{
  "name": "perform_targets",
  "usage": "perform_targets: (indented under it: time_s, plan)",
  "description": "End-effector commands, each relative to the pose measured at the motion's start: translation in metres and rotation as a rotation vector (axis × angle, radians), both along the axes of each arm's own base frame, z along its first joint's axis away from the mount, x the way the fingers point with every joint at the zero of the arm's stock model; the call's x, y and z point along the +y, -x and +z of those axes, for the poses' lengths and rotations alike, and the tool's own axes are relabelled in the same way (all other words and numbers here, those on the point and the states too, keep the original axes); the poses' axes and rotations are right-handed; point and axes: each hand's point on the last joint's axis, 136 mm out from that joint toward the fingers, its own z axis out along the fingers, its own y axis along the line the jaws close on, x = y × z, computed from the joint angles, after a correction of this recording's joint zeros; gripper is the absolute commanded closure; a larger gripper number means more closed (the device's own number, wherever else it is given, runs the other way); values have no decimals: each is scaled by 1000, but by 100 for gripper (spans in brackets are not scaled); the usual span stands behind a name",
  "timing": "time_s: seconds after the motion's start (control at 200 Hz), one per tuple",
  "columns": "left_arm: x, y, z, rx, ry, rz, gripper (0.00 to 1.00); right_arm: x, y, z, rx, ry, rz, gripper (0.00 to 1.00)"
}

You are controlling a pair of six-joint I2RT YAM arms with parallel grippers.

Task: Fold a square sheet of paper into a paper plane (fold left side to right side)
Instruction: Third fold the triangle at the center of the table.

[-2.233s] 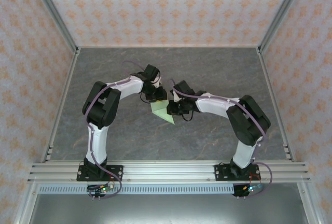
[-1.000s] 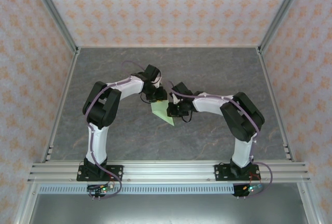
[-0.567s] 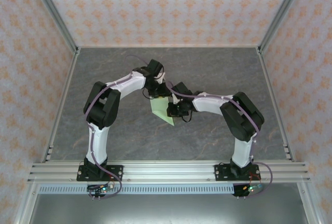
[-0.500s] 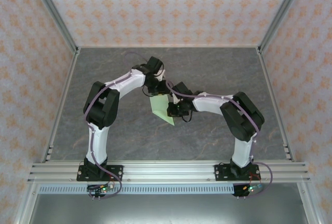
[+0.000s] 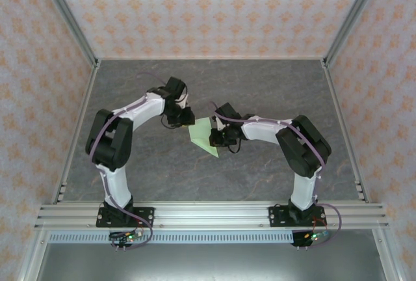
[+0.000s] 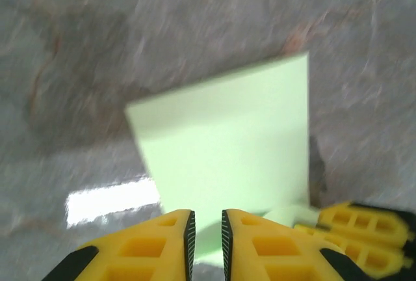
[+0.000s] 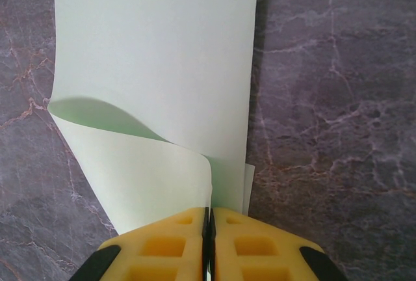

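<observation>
Top external view is showing one square sheet of paper (image 5: 205,136) lying folded near the middle of the worktop (image 5: 260,86), well apart from every edge, with bare surface all around it. My two arms are bending inward toward it: my right gripper (image 5: 216,139) is reaching in low from the right and pinching the sheet's right edge, fingers pressed together, the top layer curling up beside them. My left gripper (image 5: 185,118) is hovering just beside the sheet's far-left side, fingers a narrow gap apart, holding nothing.
</observation>
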Motion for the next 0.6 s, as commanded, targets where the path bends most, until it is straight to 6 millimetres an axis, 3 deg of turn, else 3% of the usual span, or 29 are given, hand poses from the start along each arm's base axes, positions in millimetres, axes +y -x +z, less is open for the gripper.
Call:
perform_targets:
  time_s: [0.0, 0.225, 0.43, 0.596]
  plan:
    - [-8, 10, 17, -78, 102, 22, 79, -26, 23, -34, 91, 124, 2, 87]
    - [-42, 46, 9, -77, 159, -34, 79, -26, 23, -36, 94, 132, 7, 87]
    - [-49, 46, -12, -51, 166, 3, 80, -27, 24, -36, 98, 135, 10, 87]
    - [-58, 45, -17, -44, 180, -12, 80, -26, 24, -36, 100, 133, 10, 87]
